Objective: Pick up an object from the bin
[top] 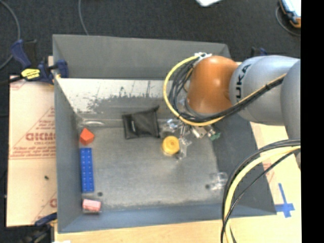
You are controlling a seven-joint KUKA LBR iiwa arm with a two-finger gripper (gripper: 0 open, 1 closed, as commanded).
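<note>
Yellow round disc (170, 145) | just beside gripper (181, 137) | grip: cannot tell | black soft pouch (141, 124) near

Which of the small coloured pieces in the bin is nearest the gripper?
The round yellow piece, mid-bin right beside the gripper. The orange cube, blue brick and pink block all lie along the view's left wall.

Claw (180, 136) mostly under orange wrist cover (210, 85); small clear thing (218, 180) at lower right unidentifiable.
</note>
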